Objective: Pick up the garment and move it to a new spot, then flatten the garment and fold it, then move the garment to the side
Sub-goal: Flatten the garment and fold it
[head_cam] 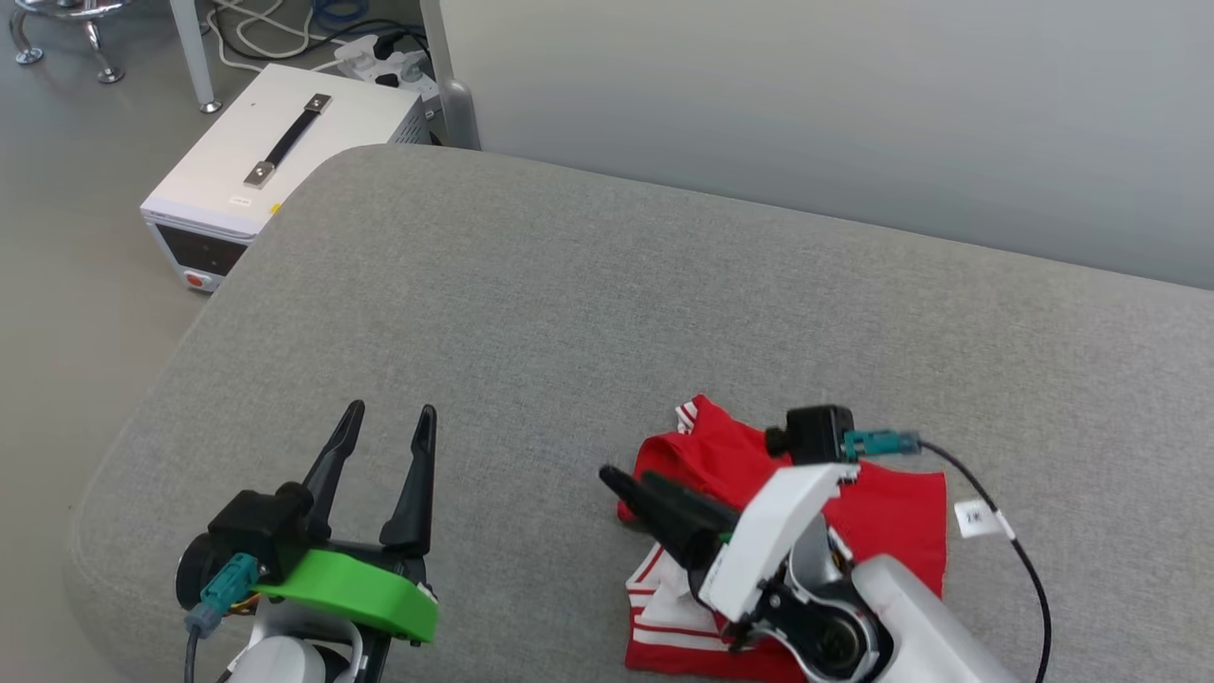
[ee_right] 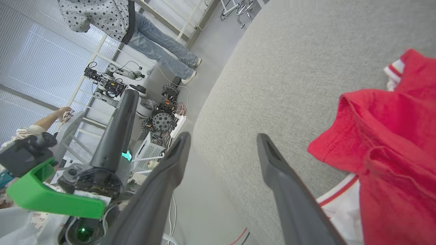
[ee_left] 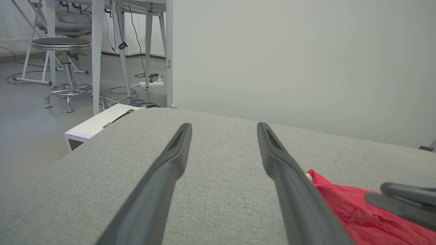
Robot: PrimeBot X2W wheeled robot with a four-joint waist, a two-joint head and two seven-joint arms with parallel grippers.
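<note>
The garment [head_cam: 901, 517] lies on the near right part of an upholstered bench [head_cam: 569, 285], close to its front edge. The right gripper [head_cam: 628, 484] hangs over the garment's left side, fingers reaching past its left edge. The left gripper [head_cam: 392, 411] is well apart to the left, above bare bench. A partition wall [head_cam: 806, 114] stands behind the bench. On the floor off the far left corner sits a cased instrument [head_cam: 275, 161], with a power strip [head_cam: 384, 62] behind it.

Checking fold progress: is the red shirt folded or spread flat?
Folded: the garment lies as a compact bundle on the grey cushion, red layers doubled over its white striped sleeve.
</note>
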